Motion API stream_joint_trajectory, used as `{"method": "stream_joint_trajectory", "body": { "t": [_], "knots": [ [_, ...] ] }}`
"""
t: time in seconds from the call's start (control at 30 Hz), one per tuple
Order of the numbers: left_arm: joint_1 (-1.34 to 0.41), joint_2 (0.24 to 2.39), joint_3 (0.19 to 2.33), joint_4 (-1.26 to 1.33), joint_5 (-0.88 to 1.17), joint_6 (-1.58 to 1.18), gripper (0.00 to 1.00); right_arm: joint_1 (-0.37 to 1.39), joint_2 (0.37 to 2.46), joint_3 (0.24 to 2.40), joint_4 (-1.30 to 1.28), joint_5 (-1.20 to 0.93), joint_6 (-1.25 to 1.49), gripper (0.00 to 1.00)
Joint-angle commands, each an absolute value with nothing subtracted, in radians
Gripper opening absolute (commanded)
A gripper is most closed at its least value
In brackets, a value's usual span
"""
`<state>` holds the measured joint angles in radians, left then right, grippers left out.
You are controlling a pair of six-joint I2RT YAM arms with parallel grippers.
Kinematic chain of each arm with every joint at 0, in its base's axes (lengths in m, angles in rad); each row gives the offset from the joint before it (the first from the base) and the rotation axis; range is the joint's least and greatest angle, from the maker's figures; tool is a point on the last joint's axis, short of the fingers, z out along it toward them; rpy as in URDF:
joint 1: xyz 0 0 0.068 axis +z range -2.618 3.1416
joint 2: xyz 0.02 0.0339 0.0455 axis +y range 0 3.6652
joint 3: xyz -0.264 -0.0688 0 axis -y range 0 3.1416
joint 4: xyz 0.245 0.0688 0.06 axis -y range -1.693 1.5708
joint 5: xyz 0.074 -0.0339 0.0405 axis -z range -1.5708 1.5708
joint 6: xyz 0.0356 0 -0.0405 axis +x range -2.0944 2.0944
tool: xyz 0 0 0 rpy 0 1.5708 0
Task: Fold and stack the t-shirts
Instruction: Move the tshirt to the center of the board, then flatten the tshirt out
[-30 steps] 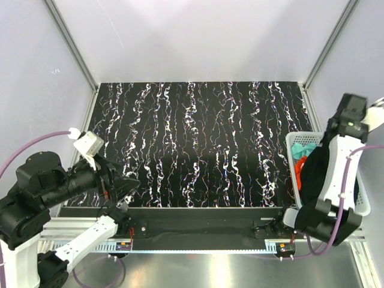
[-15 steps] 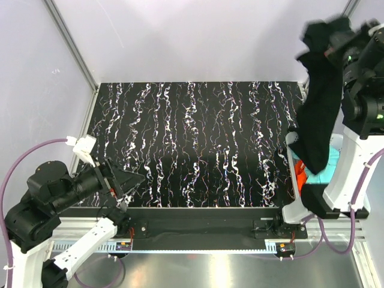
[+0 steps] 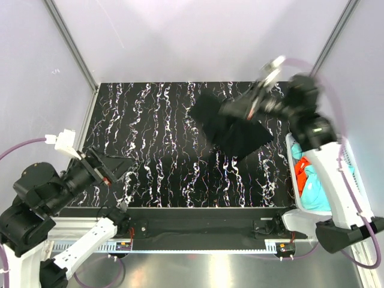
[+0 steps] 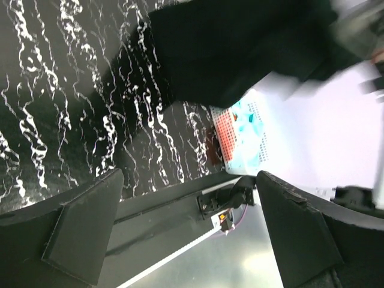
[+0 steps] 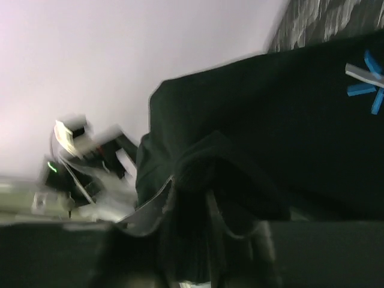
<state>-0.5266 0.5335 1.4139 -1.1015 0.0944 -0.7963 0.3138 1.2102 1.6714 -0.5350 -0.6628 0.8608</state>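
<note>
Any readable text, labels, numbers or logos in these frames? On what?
Words or numbers: none readable in any view.
Sign only: a blue asterisk-shaped mark, no letters, on the black t-shirt.
White tag beside it: too blurred to read.

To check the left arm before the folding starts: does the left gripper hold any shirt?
No, in the left wrist view the left gripper stands wide open with nothing between its fingers.

Black white-veined table; white lattice basket at right edge.
</note>
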Motion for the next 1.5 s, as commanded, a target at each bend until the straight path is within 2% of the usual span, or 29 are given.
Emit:
{"method": "stream_joint_trajectory", "body": {
  "t": [0.0, 0.03, 0.07, 0.17, 0.2, 0.23, 0.27, 0.37, 0.47, 0.53, 0.57, 0.63, 0.7, 0.8, 0.87, 1.1, 1.3, 1.37, 1.4, 1.47],
  "knots": [
    [-0.534, 0.626, 1.439, -1.042, 0.084, -0.776, 0.99, 0.405, 1.154, 1.342, -0.440, -0.957, 1.010, 0.32],
    [-0.534, 0.673, 1.433, -1.043, 0.119, -0.782, 0.99, 0.402, 1.099, 1.242, -0.439, -0.940, 1.037, 0.38],
    [-0.534, 0.698, 1.424, -1.045, 0.139, -0.794, 0.99, 0.402, 1.060, 1.045, -0.437, -0.910, 1.066, 0.44],
    [-0.532, 0.784, 1.346, -1.039, 0.231, -0.853, 0.99, 0.402, 0.879, 0.757, -0.405, -0.784, 1.124, 0.64],
    [-0.532, 0.801, 1.288, -1.026, 0.248, -0.868, 0.99, 0.402, 0.795, 0.709, -0.408, -0.723, 1.118, 0.68],
    [-0.534, 0.810, 1.258, -1.014, 0.265, -0.871, 0.99, 0.402, 0.755, 0.666, -0.413, -0.692, 1.130, 0.77],
    [-0.534, 0.818, 1.232, -0.987, 0.262, -0.871, 0.99, 0.402, 0.723, 0.596, -0.411, -0.671, 1.144, 0.80],
    [-0.535, 0.819, 1.114, -0.922, 0.247, -0.854, 0.96, 0.399, 0.680, 0.523, -0.413, -0.614, 1.148, 0.80],
    [-0.535, 0.848, 0.976, -0.878, 0.271, -0.822, 0.91, 0.402, 0.765, 0.518, -0.414, -0.604, 1.057, 0.74],
    [-0.537, 0.899, 0.879, -0.870, 0.270, -0.793, 0.80, 0.402, 0.883, 0.534, -0.422, -0.607, 0.959, 0.69],
    [-0.538, 0.916, 0.823, -0.870, 0.264, -0.778, 0.76, 0.403, 0.931, 0.563, -0.426, -0.612, 0.892, 0.62],
    [-0.549, 0.940, 0.770, -0.847, 0.250, -0.776, 0.71, 0.422, 1.070, 0.628, -0.442, -0.635, 0.835, 0.60],
    [-0.564, 0.931, 0.706, -0.796, 0.284, -0.779, 0.71, 0.500, 1.183, 0.682, -0.459, -0.606, 0.779, 0.63],
    [-0.607, 0.919, 0.661, -0.672, 0.389, -0.773, 0.78, 0.597, 1.271, 0.771, -0.483, -0.554, 0.739, 0.68],
    [-0.623, 0.933, 0.638, -0.611, 0.416, -0.770, 0.84, 0.629, 1.305, 0.801, -0.476, -0.538, 0.717, 0.68],
    [-0.701, 1.080, 0.537, -0.433, 0.475, -0.813, 0.83, 0.824, 1.515, 0.873, -0.426, -0.531, 0.654, 0.68],
    [-0.703, 1.215, 0.575, -0.414, 0.405, -0.767, 0.69, 0.854, 1.575, 0.908, -0.426, -0.460, 0.669, 0.64],
    [-0.704, 1.239, 0.604, -0.416, 0.397, -0.741, 0.64, 0.856, 1.585, 0.911, -0.426, -0.453, 0.683, 0.55],
    [-0.704, 1.256, 0.615, -0.419, 0.390, -0.732, 0.57, 0.854, 1.591, 0.911, -0.416, -0.451, 0.687, 0.51],
    [-0.704, 1.264, 0.638, -0.423, 0.380, -0.719, 0.51, 0.856, 1.594, 0.910, -0.408, -0.451, 0.706, 0.43]
  ]
}}
